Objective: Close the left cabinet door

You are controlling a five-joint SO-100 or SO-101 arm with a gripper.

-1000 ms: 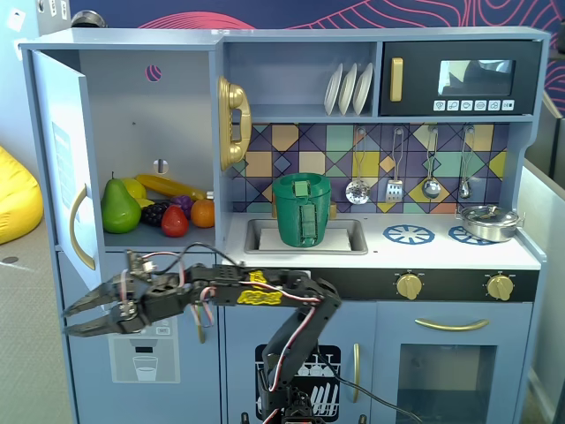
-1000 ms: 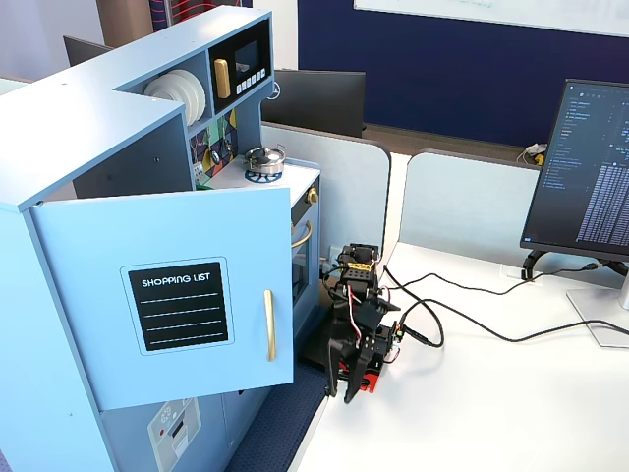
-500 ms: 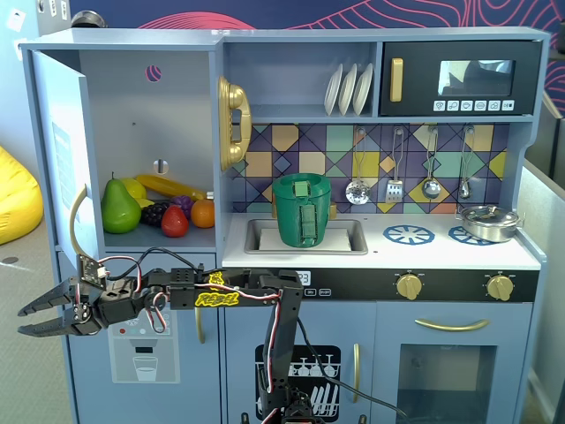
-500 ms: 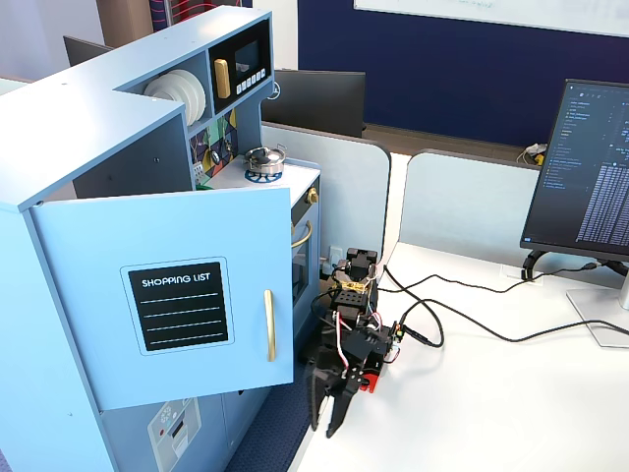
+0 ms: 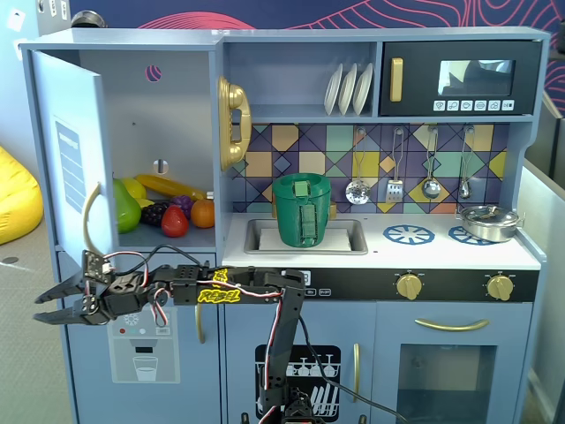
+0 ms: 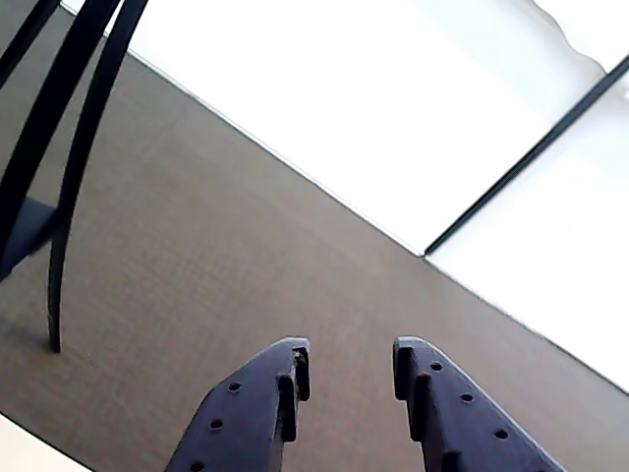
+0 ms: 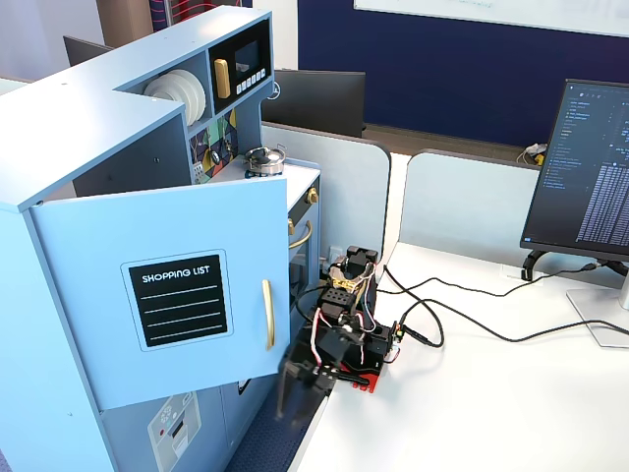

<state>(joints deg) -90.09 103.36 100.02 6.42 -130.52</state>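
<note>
The left cabinet door [image 5: 75,150] stands swung open at the toy kitchen's left. In a fixed view its light blue outer face [image 7: 88,285] shows the black "SHOPPING LIST" panel [image 7: 177,300] and the gold handle [image 7: 267,315]. The handle also shows in the front fixed view [image 5: 88,221]. My arm reaches out level to the left. My gripper [image 5: 40,308] is open and empty, just below the door's lower edge. In the side fixed view it [image 7: 285,388] is blurred under the door's lower free corner. The wrist view shows my gripper [image 6: 349,359] with its jaws apart over the floor, not touching anything.
The open cabinet holds toy fruit [image 5: 163,212]. Below it is the door with the ice-dispenser graphic [image 5: 141,353]. A gold phone [image 5: 234,124], a green pot [image 5: 302,210] in the sink and a microwave [image 5: 459,79] lie to the right. Black chair legs [image 6: 74,177] stand on brown carpet. A monitor [image 7: 590,167] stands on the desk.
</note>
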